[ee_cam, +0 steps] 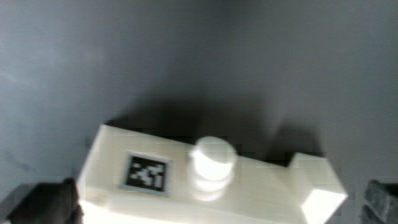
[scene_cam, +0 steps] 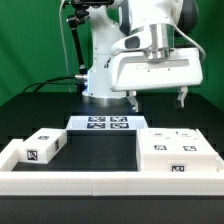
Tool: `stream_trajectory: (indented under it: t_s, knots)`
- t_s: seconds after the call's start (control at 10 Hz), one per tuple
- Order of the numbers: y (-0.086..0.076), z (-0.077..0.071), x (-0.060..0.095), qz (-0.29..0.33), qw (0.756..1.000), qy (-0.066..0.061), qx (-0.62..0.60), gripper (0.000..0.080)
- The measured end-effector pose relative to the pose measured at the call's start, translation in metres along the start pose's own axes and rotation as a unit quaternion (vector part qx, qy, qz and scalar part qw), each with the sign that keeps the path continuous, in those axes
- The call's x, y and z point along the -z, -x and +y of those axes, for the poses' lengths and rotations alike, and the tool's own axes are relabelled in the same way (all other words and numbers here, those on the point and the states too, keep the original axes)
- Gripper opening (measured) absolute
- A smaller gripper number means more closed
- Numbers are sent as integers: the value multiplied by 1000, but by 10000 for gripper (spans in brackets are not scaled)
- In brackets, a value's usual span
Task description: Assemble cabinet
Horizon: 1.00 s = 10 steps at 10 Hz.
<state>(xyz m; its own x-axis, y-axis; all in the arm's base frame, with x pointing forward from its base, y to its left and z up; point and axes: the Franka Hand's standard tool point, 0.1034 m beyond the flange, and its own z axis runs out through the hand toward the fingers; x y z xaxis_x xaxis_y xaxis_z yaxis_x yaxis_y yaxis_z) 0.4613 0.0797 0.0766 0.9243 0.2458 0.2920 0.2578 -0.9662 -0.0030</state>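
My gripper hangs open and empty above the table, in front of the robot base. Its two dark fingertips are spread wide. Below and in front of it lies a large white cabinet part with several square tags. A smaller white tagged block lies at the exterior view's left. In the wrist view a white part with one tag and a round white peg lies between my open gripper's jaws, which are apart from it.
The marker board lies flat in front of the white robot base. A low white fence runs along the table's front and left side. The table top is black.
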Motion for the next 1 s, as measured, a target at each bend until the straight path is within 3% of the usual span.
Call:
stream_trajectory:
  t_s: [0.4,0.6,0.8,1.0]
  knots:
    - [2,-1,-1,-2,999,0,-43,797]
    - [0,6,-20,-11,998,0,-58,797]
    - [-9,0,-34,-3,998,-2,-69,797]
    - [-3,-4,-56,2,998,-3,-68,797]
